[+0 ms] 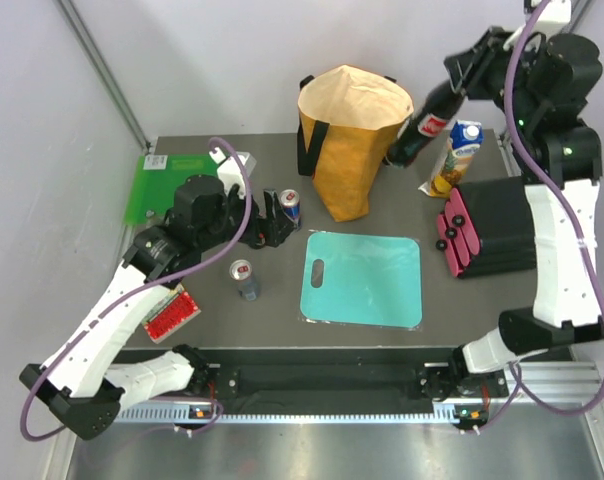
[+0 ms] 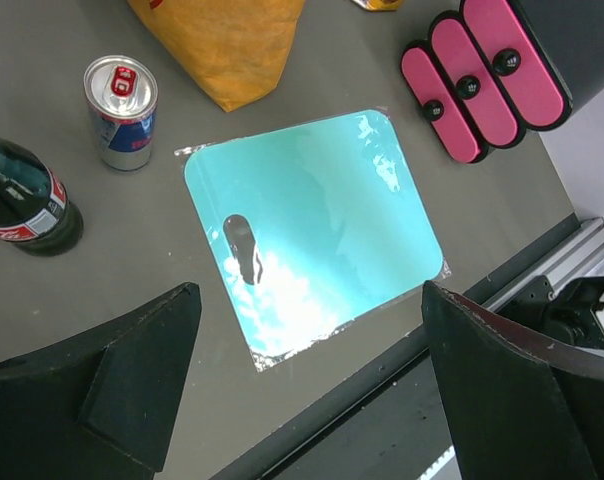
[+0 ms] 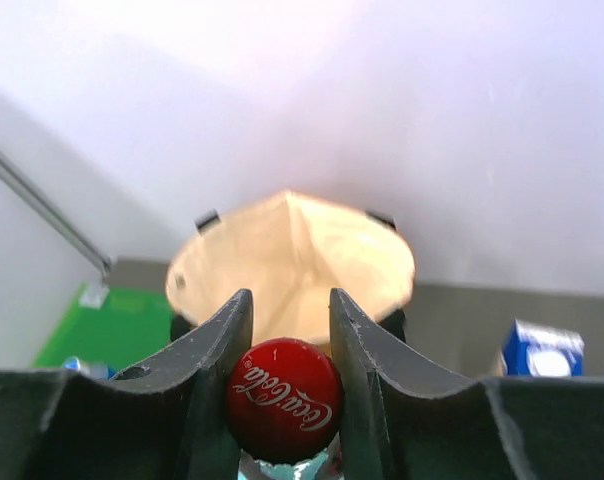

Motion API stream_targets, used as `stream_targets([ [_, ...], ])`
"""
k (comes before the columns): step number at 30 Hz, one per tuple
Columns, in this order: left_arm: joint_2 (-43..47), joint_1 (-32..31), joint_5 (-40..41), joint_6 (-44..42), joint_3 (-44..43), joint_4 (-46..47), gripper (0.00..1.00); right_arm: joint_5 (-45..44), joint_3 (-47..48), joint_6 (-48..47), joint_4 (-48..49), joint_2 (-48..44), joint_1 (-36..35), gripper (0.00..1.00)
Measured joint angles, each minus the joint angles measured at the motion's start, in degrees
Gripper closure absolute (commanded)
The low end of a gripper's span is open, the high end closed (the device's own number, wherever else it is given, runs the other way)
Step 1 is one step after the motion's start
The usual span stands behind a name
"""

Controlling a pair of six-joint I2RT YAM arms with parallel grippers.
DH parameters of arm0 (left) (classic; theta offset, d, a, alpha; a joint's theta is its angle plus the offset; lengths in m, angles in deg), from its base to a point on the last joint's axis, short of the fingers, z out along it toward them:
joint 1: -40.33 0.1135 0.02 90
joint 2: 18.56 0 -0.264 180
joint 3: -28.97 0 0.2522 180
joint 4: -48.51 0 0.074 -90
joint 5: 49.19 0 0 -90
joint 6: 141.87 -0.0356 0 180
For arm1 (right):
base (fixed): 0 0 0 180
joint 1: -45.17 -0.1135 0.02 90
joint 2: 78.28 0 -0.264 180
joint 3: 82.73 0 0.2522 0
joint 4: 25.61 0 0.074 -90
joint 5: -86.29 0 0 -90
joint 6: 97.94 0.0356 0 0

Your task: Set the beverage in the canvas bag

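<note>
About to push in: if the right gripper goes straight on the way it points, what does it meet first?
The canvas bag: its open mouth lies dead ahead of the right gripper, so the held cola bottle leads in. Whether it clears the near rim, I cannot tell.

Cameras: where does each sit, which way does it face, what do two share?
Top external: above and behind, looking down at the table; both arms show.
Left wrist: looks down at the teal board; open left end effector frames it.
Right wrist: faces into the yellow bag; right end effector grips a red-capped bottle.
Shared: top and left wrist show the board.
</note>
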Motion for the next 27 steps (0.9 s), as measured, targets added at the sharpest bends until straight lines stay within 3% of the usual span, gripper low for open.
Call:
stream_targets([
  [11,-1.1,0.0,0.6,0.1,-3.7,-0.9,0.05,1.0,10.2,4.5,23.5,18.8,0.0,1.00],
  [21,-1.8,0.0,1.4,0.9,-3.8,-0.9,0.05,1.4,11.5,2.7,33.3,28.7,-0.1,1.00],
  [27,-3.1,0.0,-1.0,1.0,-3.9,-1.0,0.03,8.3,11.5,1.6,38.5,35.7,-0.3,1.00],
])
